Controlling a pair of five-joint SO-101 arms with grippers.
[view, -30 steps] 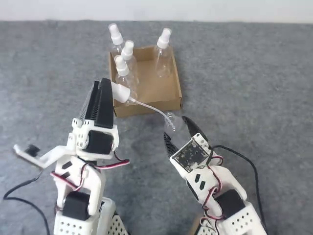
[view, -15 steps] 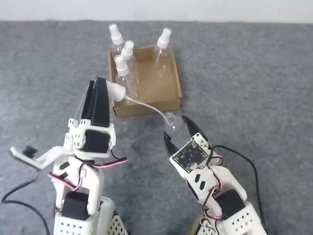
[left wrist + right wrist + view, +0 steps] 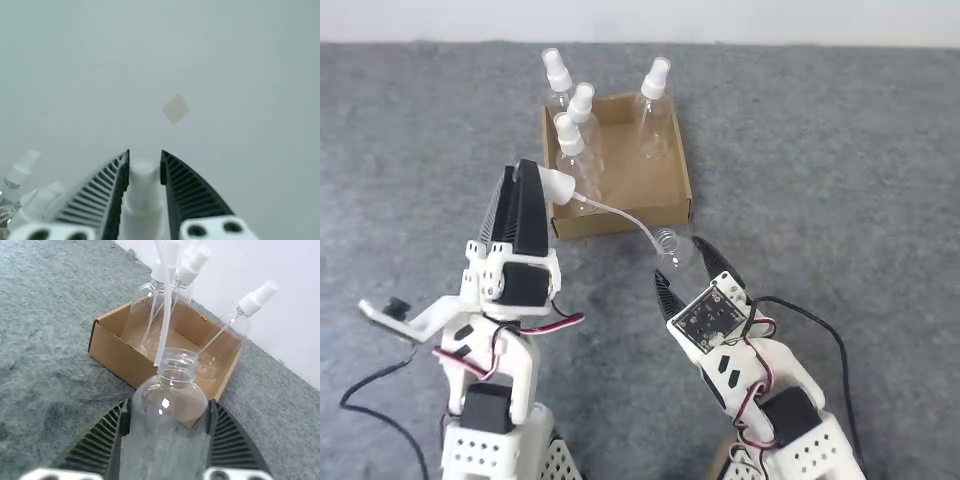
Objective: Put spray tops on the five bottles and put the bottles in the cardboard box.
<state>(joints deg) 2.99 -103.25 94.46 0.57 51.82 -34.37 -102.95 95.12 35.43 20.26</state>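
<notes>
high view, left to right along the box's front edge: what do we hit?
left gripper → spray top → dip tube → open bottle. The right gripper overlaps the bottle, so it is left out of the order.

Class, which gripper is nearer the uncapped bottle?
Right. The right gripper grips the uncapped bottle; the left gripper holds the spray top farther off, by the cardboard box's corner.

The grey, carpet-like table (image 3: 840,150) carries the cardboard box (image 3: 590,224) (open on top) near its far edge.
</notes>
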